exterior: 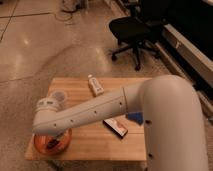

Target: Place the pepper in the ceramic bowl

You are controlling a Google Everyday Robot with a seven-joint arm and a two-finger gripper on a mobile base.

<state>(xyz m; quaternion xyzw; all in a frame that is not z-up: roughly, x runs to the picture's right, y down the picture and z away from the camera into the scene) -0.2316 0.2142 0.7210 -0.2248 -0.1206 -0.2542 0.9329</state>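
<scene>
The ceramic bowl (pixel 64 142), a wide orange-red dish, sits at the front left corner of the wooden table (pixel 100 145). My white arm reaches across the table from the right, and its wrist hangs right over the bowl. The gripper (pixel 51 143) points down into the bowl, mostly hidden under the wrist. Something dark shows inside the bowl under the gripper; I cannot tell whether it is the pepper. The pepper is not clearly in view.
A small translucent cup (pixel 59 96) stands just behind the wrist. A small white bottle (pixel 94 85) lies at the table's back middle. A black rectangular box (pixel 115 127) and a blue object (pixel 134 117) lie under the forearm. A black office chair (pixel 132 30) stands beyond the table.
</scene>
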